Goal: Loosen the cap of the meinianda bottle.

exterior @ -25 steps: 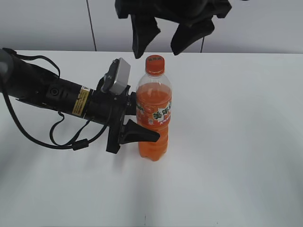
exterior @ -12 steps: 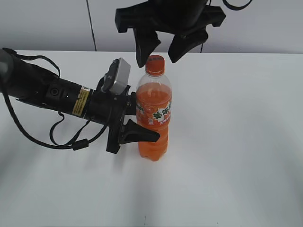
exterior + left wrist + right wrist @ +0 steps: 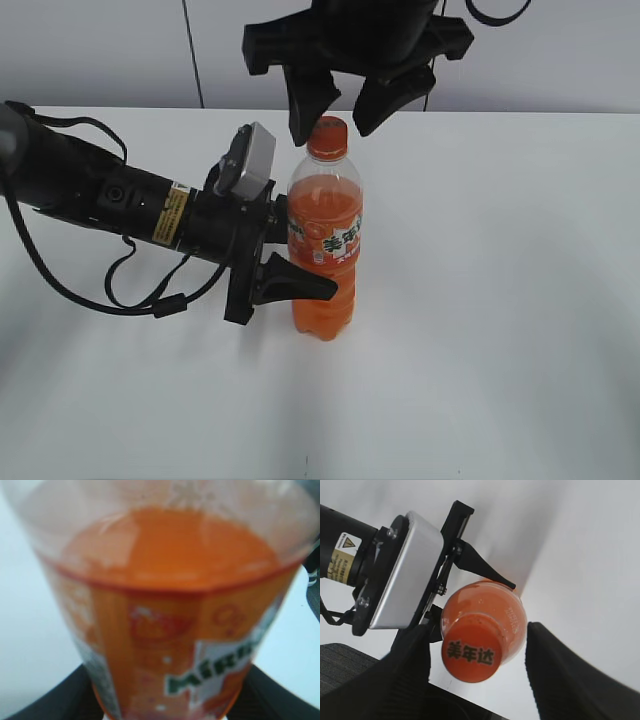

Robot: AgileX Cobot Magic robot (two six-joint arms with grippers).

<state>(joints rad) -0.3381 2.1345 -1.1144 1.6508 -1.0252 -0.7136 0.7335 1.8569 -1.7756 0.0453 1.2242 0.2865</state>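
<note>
Standing on table (image 3: 520, 300): we see the bottle (image 3: 325, 235) upright near the middle, orange drink up to its shoulder.
Cap (image 3: 327, 137): on the neck; our right wrist view shows black print on its top (image 3: 471, 653).
Left gripper (image 3: 290, 250): we hold the bottle at the label, one finger (image 3: 295, 285) in front of its waist, jaws closed on the body; the left wrist view is filled by the blurred label (image 3: 200, 670).
Right gripper (image 3: 335, 105): we hang it above the cap, fingers (image 3: 560, 675) spread to either side, a gap on each side, nothing held.
</note>
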